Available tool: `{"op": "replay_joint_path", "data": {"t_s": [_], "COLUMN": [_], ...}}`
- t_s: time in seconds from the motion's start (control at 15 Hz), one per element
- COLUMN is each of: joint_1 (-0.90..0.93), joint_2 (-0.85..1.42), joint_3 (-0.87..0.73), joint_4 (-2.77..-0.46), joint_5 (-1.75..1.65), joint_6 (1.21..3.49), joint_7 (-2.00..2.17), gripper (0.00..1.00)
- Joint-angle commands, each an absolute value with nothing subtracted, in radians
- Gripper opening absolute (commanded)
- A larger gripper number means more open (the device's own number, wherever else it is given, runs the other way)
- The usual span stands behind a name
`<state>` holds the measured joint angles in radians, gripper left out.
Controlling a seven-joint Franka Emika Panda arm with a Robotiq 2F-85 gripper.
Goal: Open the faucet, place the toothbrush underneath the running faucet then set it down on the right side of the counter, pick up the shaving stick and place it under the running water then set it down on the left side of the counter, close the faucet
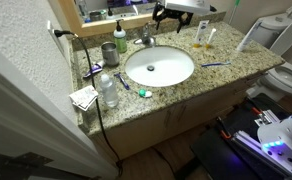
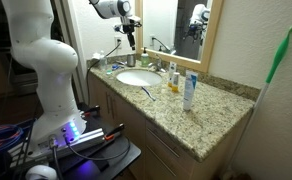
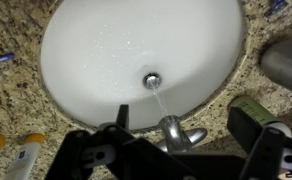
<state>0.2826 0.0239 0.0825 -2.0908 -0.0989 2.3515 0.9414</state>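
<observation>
My gripper (image 3: 184, 122) is open, and its two black fingers are well above the chrome faucet (image 3: 172, 130) without touching it. In the wrist view a thin stream of water falls from the spout into the white basin (image 3: 96, 50). In both exterior views the gripper (image 1: 166, 15) (image 2: 129, 30) hangs above the faucet (image 1: 144, 40) at the back of the counter (image 1: 221, 85). The blue toothbrush (image 1: 215, 65) (image 2: 146, 92) lies on the granite right of the basin. A blue-handled shaving stick (image 1: 92, 70) lies left of it.
Left of the basin stand a grey cup (image 1: 108, 52), a green soap bottle (image 1: 119, 38) and a clear bottle (image 1: 107, 90). An orange-capped white bottle (image 1: 201, 36) and a white tube (image 1: 244, 38) stand at the back right. A toilet (image 1: 286, 75) is beyond the counter's right end.
</observation>
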Motion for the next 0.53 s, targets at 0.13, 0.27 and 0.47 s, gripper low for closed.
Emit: {"op": "replay_joint_path", "data": {"t_s": [0.13, 0.27, 0.47], "joint_1": [0.201, 0.147, 0.136], "joint_2": [0.083, 0.122, 0.105], "joint_3": [0.098, 0.068, 0.064], "joint_4": [-2.004, -1.92, -1.922], "joint_5": [-0.002, 0.1, 0.153], "joint_6": [2.34, 2.368, 2.358], "joint_7": [0.65, 0.541, 0.568], "gripper": [1.0, 1.0, 1.0]}}
